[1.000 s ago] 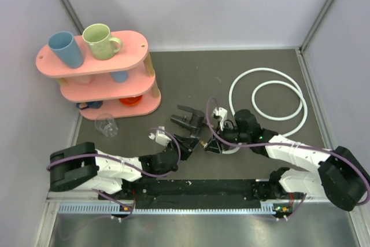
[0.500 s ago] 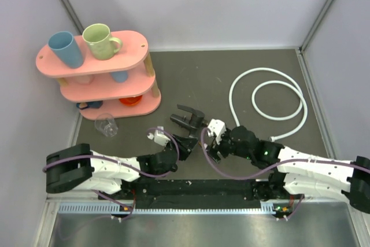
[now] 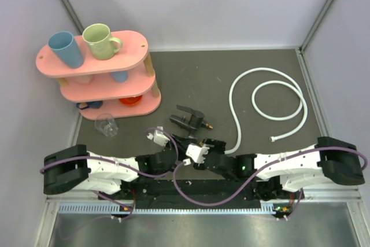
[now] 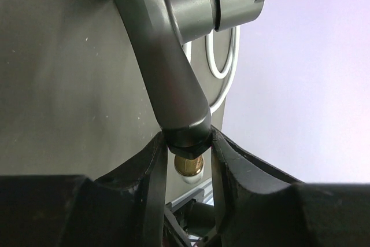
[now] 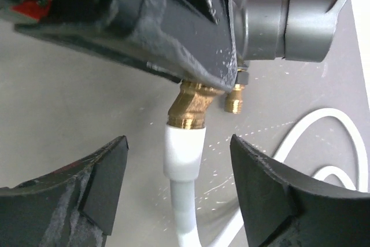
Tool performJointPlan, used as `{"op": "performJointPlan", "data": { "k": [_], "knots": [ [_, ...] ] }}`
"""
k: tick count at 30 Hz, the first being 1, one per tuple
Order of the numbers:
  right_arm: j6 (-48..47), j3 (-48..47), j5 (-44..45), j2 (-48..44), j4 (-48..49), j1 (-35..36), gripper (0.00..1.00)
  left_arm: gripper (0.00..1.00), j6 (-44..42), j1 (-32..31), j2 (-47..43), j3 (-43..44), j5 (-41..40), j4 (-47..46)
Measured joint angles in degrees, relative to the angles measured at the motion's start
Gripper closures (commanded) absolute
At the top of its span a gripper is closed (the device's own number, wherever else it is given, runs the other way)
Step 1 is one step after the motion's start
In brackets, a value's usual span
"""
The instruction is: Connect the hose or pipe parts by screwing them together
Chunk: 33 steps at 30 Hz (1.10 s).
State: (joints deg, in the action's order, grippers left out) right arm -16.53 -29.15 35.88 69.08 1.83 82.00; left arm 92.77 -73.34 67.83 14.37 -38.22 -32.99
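The black Y-shaped tap fitting [image 3: 188, 118] sits at the table's middle, and my left gripper [image 3: 184, 142] is shut on its near end. In the left wrist view both fingers clamp the fitting's black collar [image 4: 185, 134], with a brass end [image 4: 188, 165] showing below it. The white hose [image 3: 269, 73] loops at the right. Its near end [image 5: 184, 154] meets the fitting's brass elbow [image 5: 193, 105]. My right gripper [image 5: 179, 186] is open with a finger on each side of that white hose end, touching neither side. The hose's other end nut [image 3: 273, 139] lies loose.
A pink three-tier rack [image 3: 136, 41] stands at the back left with a blue cup [image 3: 65, 48] and a green mug [image 3: 99, 41] on top. A clear cup [image 3: 108, 124] lies in front of it. Grey walls close the table's left, back and right sides.
My right gripper has turned at the fitting, staying at about the same height and place. Its jaws have widened. The left gripper and fitting have hardly moved.
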Motion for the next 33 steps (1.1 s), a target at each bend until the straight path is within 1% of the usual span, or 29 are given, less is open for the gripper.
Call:
{"op": "performJointPlan", "data": {
  "k": [1, 3, 4, 6, 7, 8, 13, 14, 15, 17, 18, 22, 24, 26, 27, 29, 32, 33],
  "knots": [
    [-0.35, -0.33, 1.27, 1.31, 0.48, 0.44, 0.44, 1.00, 0.07, 0.00, -0.20, 0.00, 0.00, 0.11],
    [-1.66, -1.49, 5.29, 4.72, 2.29, 1.20, 0.56, 1.00, 0.13, 0.00, -0.61, 0.00, 0.09, 0.52],
    [-2.47, -1.84, 6.62, 5.79, 3.15, 1.51, 0.71, 1.00, 0.26, 0.00, -0.81, 0.00, 0.13, 0.85],
    [-3.56, -2.58, 9.38, 7.76, 4.98, 2.25, 0.86, 1.00, 0.46, 0.00, -1.27, 0.00, 0.26, 1.38],
    [-3.85, -2.80, 10.14, 8.41, 5.70, 2.51, 0.97, 1.00, 0.63, 0.00, -1.49, 0.00, 0.11, 1.40],
    [-4.20, -2.82, 11.08, 8.74, 6.51, 2.75, 1.00, 1.00, 0.83, 0.09, -1.73, 0.00, 0.04, 1.57],
    [-4.94, -2.78, 11.30, 8.79, 7.96, 2.47, 1.00, 1.00, 1.86, 0.17, -1.97, 0.00, -0.35, 1.66],
    [-4.81, -2.75, 10.64, 8.59, 7.87, 1.92, 1.00, 1.00, 2.03, 0.20, -1.90, -0.02, -0.39, 1.66],
    [-4.35, -2.69, 8.15, 7.93, 7.52, 0.90, 1.00, 1.00, 2.05, 0.26, -1.73, -0.04, -0.46, 1.64],
    [-1.79, -2.16, 0.59, 5.09, 6.38, -2.95, 1.00, 1.00, 2.54, 0.57, -0.72, -0.22, -0.63, 0.42],
    [-0.13, -1.92, -4.57, 3.52, 5.70, -5.53, 1.00, 1.00, 2.62, 0.68, -0.09, -0.24, -1.01, -0.28],
    [7.56, -1.57, -28.33, -1.16, 3.02, -17.62, 1.00, 1.00, 1.97, 0.94, 1.53, -0.24, -1.75, -2.78],
    [11.82, -1.57, -41.51, -1.53, 2.84, -24.37, 1.00, 1.00, 1.16, 1.01, 2.01, -0.24, -1.97, -3.91],
    [15.63, -1.49, -52.11, -1.01, 2.95, -29.44, 1.00, 1.00, 0.26, 0.94, 2.10, -0.24, -1.70, -4.46],
    [17.09, -1.51, -56.43, -0.28, 3.21, -31.15, 1.00, 1.00, -0.22, 0.83, 2.10, -0.24, -1.68, -4.59],
    [19.61, -1.73, -62.38, 1.86, 3.39, -33.38, 1.00, 1.00, -1.49, 0.57, 2.10, -0.24, -1.46, -4.24],
    [23.19, -1.79, -69.40, 5.79, 5.27, -35.80, 1.00, 1.00, -3.08, 0.15, 2.34, -0.35, -1.42, -3.06],
    [24.30, -1.79, -71.38, 6.97, 5.99, -36.52, 0.98, 1.00, -3.32, 0.09, 2.54, -0.42, -1.42, -2.95]
  ]
}}
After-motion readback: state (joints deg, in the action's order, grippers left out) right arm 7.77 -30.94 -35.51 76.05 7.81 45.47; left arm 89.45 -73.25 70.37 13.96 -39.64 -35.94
